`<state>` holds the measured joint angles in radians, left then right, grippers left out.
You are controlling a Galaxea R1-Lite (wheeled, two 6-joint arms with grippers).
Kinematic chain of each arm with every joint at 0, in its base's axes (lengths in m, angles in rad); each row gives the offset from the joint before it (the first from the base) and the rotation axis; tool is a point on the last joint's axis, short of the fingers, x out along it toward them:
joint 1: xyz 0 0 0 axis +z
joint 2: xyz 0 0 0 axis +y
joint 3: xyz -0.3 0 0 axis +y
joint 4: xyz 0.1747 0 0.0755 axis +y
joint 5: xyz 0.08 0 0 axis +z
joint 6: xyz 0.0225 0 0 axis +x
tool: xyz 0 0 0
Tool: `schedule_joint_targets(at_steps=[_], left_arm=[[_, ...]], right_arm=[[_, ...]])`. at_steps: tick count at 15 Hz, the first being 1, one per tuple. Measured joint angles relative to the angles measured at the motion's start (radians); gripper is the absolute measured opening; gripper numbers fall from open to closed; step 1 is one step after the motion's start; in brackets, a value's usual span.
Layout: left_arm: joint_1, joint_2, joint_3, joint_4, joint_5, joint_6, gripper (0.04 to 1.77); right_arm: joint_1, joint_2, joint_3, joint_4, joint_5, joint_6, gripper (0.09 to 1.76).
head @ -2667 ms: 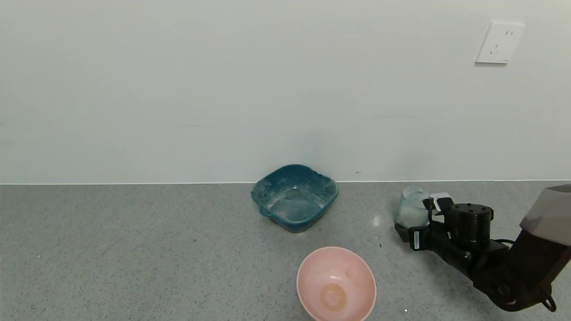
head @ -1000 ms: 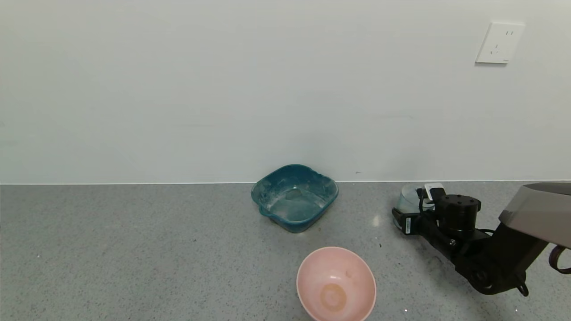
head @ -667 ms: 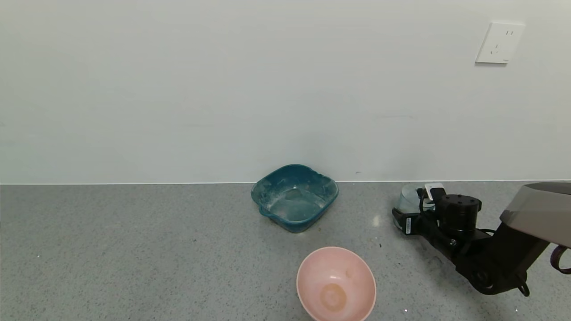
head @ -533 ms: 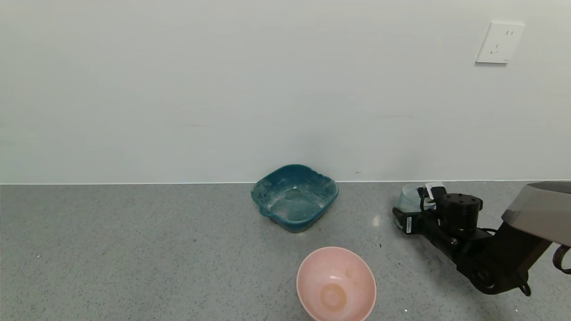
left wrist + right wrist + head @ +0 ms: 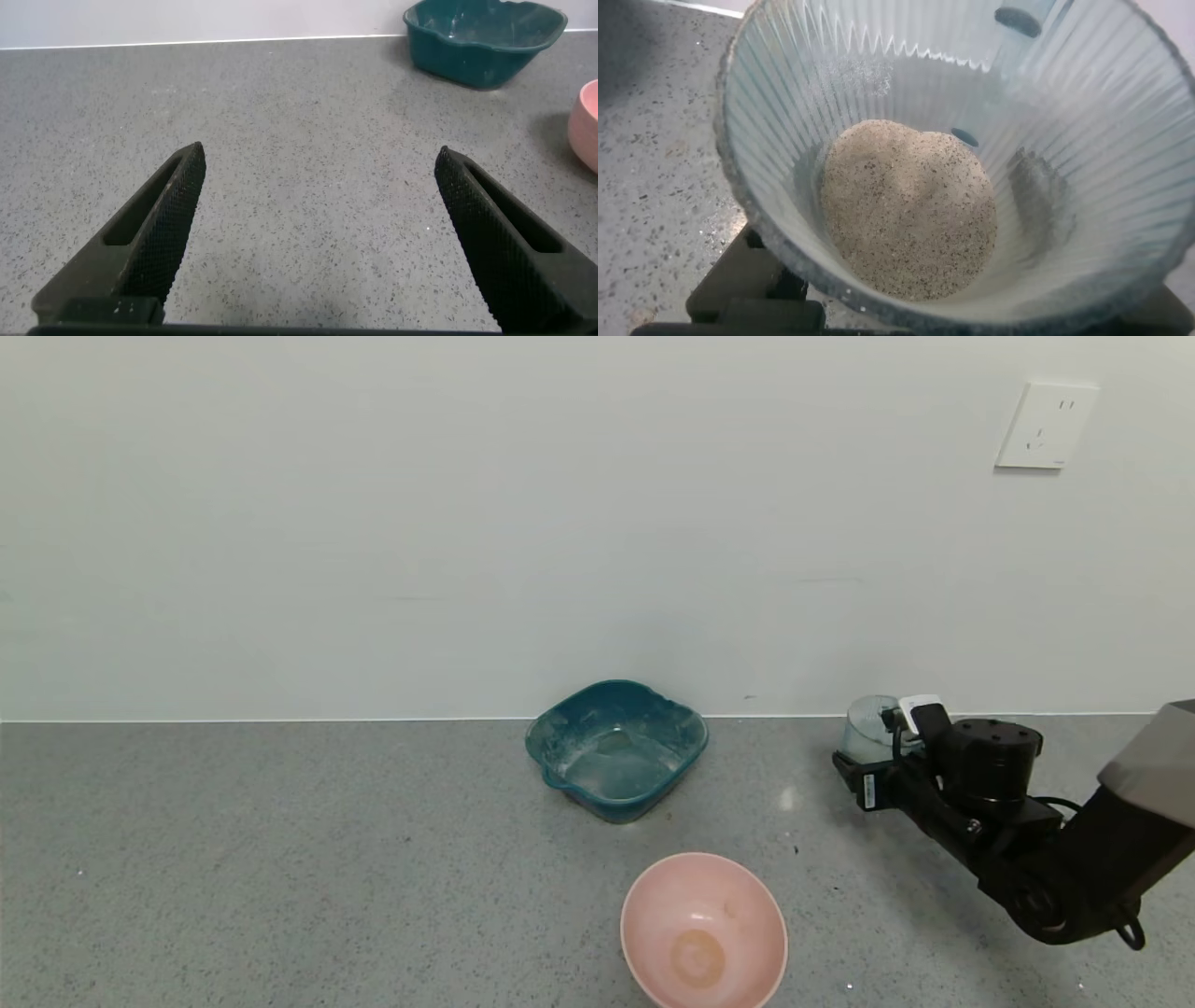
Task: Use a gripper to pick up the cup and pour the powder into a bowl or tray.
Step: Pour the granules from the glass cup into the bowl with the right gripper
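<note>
The cup [image 5: 866, 728] is a small translucent tumbler of pale blue-grey plastic, finely ribbed from rim to base and without a handle. It stands upright in the right gripper [image 5: 887, 747], whose fingers are pinched against its wall, one white-grey pad [image 5: 920, 705] showing at the rim. Seen from the right wrist, the cup [image 5: 971, 140] holds a low mound of powder [image 5: 910, 205] — fine, pale beige, faintly speckled. The pink bowl [image 5: 704, 931], smooth and round with an orange-tan spot at its centre, sits well apart from the gripper, nearer the robot and to its left. A dark teal basin [image 5: 616, 749] — squarish, dusted white — lies farther left. The left gripper [image 5: 318, 224] hangs over speckled grey counter [image 5: 308, 121], its textured black fingers spread wide.
</note>
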<state>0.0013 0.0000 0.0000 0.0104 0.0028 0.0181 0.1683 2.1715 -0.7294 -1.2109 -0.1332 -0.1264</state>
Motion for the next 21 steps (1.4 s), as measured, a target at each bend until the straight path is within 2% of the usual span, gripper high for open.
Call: schedule_joint_targets(at_steps=[4, 7, 14, 19, 21], left_arm=[[0.0, 0.0, 0.0, 0.0, 0.0, 0.001, 1.76], [0.0, 0.0, 0.0, 0.0, 0.0, 0.0, 1.76], [0.0, 0.0, 0.0, 0.0, 0.0, 0.0, 1.76], [0.0, 0.0, 0.0, 0.0, 0.0, 0.0, 1.76], [0.0, 0.0, 0.0, 0.0, 0.0, 0.001, 1.76]], right_arm=[[0.034, -0.119, 0.003, 0.119, 0.009, -0.091, 1.35], [0.087, -0.23, -0.008, 0.284, 0.004, -0.167, 1.35], [0.14, -0.306, -0.137, 0.481, -0.037, -0.332, 1.35], [0.165, -0.307, -0.166, 0.519, -0.04, -0.488, 1.35], [0.198, -0.304, -0.16, 0.519, -0.106, -0.545, 1.35]])
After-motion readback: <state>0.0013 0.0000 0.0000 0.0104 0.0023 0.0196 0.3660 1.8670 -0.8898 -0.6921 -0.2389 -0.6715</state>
